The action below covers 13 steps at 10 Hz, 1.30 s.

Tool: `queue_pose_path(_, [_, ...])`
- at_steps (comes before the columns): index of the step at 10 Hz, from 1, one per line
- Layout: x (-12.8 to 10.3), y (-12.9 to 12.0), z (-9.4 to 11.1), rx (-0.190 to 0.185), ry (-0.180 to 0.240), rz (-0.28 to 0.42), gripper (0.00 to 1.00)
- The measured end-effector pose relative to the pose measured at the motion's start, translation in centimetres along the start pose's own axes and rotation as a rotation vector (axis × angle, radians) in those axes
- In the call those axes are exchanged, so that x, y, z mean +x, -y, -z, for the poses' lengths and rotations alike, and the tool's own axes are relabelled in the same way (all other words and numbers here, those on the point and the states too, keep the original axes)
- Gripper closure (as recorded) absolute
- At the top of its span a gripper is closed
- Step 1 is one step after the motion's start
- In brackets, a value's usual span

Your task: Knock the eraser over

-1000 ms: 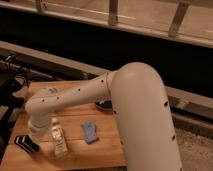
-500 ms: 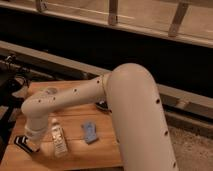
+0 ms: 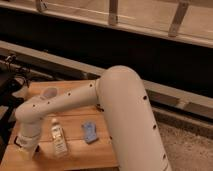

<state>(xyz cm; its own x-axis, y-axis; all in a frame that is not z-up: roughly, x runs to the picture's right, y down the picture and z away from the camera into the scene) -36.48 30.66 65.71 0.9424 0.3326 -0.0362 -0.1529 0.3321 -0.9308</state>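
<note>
A small blue flat block [image 3: 90,132], seemingly the eraser, lies on the wooden table [image 3: 75,155], right of centre near the front edge. My white arm [image 3: 75,102] curves down across the table to its front left corner. The gripper [image 3: 24,148] hangs there at the end of the arm, just above the table top and well left of the blue block. A pale bottle-like object [image 3: 58,138] sits between the gripper and the blue block. A thin black-and-white object shows in the gripper.
A dark piece of equipment with cables [image 3: 12,80] stands left of the table. A grey ledge [image 3: 180,97] and a dark wall run behind it. Speckled floor [image 3: 187,150] lies to the right.
The arm's wrist has swung further toward the table's front left corner. The dark shape seen beside the gripper earlier is now mostly hidden. The bottle-like object and blue block have not moved.
</note>
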Motion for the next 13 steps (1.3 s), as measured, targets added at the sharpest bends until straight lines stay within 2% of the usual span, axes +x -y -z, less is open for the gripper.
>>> queue_pose_path(1, [-0.4,0.2,0.1,0.003,0.009,0.011,0.96])
queue_pose_path(2, [-1.1,0.6,0.8,0.041,0.039,0.016,0.85])
queue_pose_path(3, [-1.3,1.5,1.6,0.083,0.054,0.004,0.79])
queue_pose_path(4, [-1.1,2.3,2.0,0.095,0.041,-0.009,0.79])
queue_pose_path(7, [-2.2,2.6,1.9,0.099,0.023,0.023,0.97])
queue_pose_path(9, [-3.1,3.1,2.1,0.1,0.023,0.021,0.98])
queue_pose_path(11, [-2.0,2.9,2.2,0.102,0.017,0.02,0.98])
queue_pose_path(13, [-1.7,2.6,2.4,0.127,0.02,0.025,0.98])
